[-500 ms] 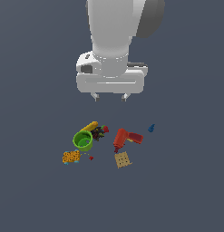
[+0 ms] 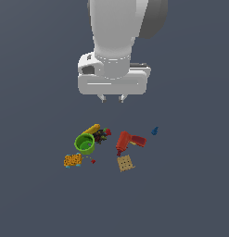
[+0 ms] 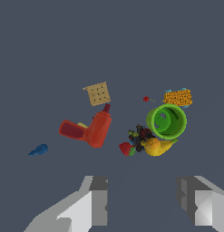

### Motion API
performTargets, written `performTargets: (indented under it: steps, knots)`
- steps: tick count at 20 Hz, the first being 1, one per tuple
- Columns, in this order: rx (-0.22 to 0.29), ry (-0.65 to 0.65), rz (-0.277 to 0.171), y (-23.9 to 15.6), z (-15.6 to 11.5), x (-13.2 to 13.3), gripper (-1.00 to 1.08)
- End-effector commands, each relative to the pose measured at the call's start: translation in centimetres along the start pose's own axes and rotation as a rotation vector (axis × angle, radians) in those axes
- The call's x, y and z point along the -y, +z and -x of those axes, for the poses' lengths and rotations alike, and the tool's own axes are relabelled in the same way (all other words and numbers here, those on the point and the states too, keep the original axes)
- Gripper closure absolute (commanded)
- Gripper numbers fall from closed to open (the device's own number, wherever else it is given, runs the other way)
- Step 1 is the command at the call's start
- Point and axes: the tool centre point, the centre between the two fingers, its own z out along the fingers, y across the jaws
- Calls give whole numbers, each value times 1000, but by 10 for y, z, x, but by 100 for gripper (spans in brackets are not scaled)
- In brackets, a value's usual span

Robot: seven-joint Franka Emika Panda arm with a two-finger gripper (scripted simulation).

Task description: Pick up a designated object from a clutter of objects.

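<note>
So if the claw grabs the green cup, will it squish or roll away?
The green cup looks thick-rimmed and stiff, so it probably won't squish. It's round, so a nudge might roll it. The banana touches it and may shift too.

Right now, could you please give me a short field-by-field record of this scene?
target: lime-green cup, upright, on the surface
touching target: banana at its rim
nearby: dark berries, orange speckled block
apart from target: red drill, waffle square, blue piece
gripper: open, empty, above the clutter
contact with target: none
</note>
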Motion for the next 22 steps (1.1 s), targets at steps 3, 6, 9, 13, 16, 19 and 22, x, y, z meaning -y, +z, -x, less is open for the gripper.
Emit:
performTargets:
  steps: [3, 6, 9, 13, 16, 19, 22]
  knots:
    - [1, -4, -2, 1, 0, -1, -20]
    - [3, -11, -10, 4, -2, -3, -20]
    - [6, -22, -22, 10, -5, -7, -20]
    - [10, -42, -45, 20, -10, -14, -20]
    - [12, -62, -68, 30, -14, -22, -20]
    - [13, -85, -95, 43, -19, -32, -20]
    - [11, -110, -126, 57, -25, -44, -20]
